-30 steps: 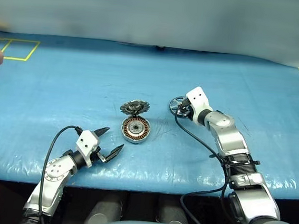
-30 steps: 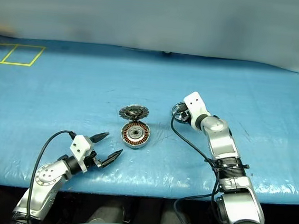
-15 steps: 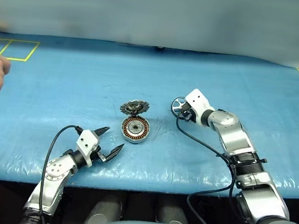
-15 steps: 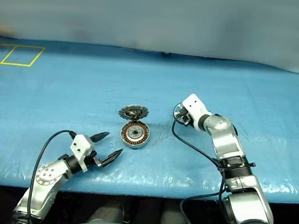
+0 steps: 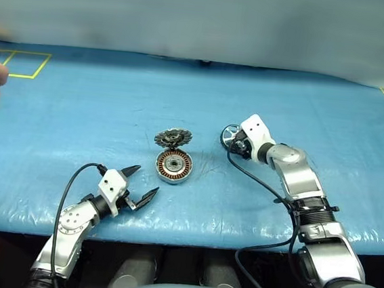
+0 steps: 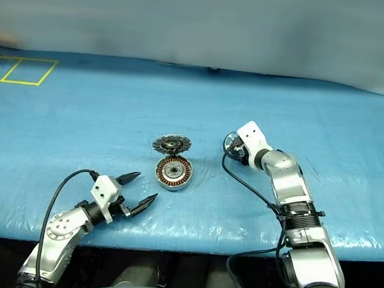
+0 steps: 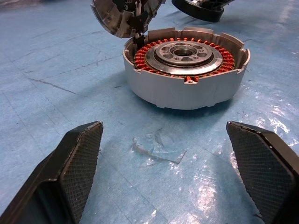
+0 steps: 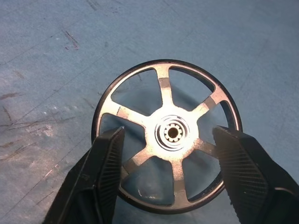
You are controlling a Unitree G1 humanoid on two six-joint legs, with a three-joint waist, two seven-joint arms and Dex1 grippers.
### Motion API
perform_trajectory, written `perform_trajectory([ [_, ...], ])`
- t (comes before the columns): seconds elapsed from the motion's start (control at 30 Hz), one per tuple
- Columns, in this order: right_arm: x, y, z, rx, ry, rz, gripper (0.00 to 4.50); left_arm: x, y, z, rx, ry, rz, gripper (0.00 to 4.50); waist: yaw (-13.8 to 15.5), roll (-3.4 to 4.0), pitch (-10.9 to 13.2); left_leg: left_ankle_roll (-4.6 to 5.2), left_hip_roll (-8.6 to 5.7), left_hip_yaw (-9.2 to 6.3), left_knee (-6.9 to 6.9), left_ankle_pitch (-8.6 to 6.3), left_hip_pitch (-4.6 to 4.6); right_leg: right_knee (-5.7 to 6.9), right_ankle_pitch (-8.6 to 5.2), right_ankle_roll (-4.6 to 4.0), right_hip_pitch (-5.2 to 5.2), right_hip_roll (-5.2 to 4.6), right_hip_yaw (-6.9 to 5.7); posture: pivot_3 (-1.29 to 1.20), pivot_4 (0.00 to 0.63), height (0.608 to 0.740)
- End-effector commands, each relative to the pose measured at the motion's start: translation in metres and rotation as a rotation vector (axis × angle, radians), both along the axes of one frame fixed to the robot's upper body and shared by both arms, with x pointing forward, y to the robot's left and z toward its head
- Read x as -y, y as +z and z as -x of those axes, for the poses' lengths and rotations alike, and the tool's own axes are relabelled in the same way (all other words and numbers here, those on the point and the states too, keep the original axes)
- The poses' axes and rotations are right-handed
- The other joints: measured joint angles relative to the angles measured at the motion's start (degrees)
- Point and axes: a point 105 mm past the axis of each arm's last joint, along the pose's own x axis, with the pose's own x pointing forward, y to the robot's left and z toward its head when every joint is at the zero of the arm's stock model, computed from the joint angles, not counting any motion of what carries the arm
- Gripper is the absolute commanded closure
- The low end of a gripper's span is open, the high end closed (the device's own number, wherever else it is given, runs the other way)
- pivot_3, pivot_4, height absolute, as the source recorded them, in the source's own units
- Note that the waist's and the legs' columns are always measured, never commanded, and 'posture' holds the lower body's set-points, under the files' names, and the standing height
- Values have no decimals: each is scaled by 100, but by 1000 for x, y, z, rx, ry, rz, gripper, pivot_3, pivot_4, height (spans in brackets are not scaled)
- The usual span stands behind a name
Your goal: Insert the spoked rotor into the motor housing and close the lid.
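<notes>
Blue worktop (image 5: 79,113), motor parts mid-scene.
Spoked rotor (image 8: 167,134) flat right of housing (image 5: 174,165), between spread right pincer (image 8: 168,161) fingers, untouched; lid (image 5: 173,138) raised behind; left pincer (image 5: 142,184) spread, nearer.

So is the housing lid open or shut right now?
Open. The lid stands tipped up at the motor housing rim, leaving the copper windings and centre hub exposed.

housing (image 5: 174,165) mid-cloth, lid (image 5: 173,137) tipped up behind it, rotor (image 5: 229,137) to its right at right gripper (image 5: 235,143), left gripper (image 5: 140,184) spread, near-left of housing
</notes>
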Motion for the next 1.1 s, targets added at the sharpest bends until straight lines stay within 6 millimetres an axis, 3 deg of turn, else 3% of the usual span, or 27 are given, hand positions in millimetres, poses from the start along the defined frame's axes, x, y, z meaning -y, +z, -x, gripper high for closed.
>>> perform_trajectory([
  [0.03,-1,1,0,-3,6,-1,1385,1,7,-2,39,-5,6,0,1,0,0,0,0,0,-2,0,0,-1,0,-1,0,0,0,0,150,740],
  [0.37,-14,-23,10,-135,119,36,1385,-1,5,-2,34,6,6,0,-8,0,0,1,0,-1,-3,-1,2,-1,-2,-2,2,0,-1,0,150,740],
  [0.57,-23,-25,18,-210,225,6,2803,0,4,-1,30,8,10,0,-16,-15,-10,1,1,-1,-3,-2,6,-2,-2,-2,7,0,-2,0,150,740],
  [0.63,-23,-25,17,-215,232,8,3089,1,3,-1,29,7,11,0,-24,-22,-14,0,3,-1,-2,-2,9,-2,-4,-2,11,1,-1,0,150,740],
  [0.93,-17,-12,18,-130,170,-62,3125,4,3,2,32,6,17,0,-4,-28,-20,-1,6,-2,-2,-2,9,-1,-7,2,10,2,-1,0,150,740],
  [1.1,-14,11,31,-46,164,-180,3125,4,4,3,31,-1,20,0,16,-25,-17,-1,5,-3,-4,-3,0,-2,-4,-4,2,0,-2,0,150,740],
])
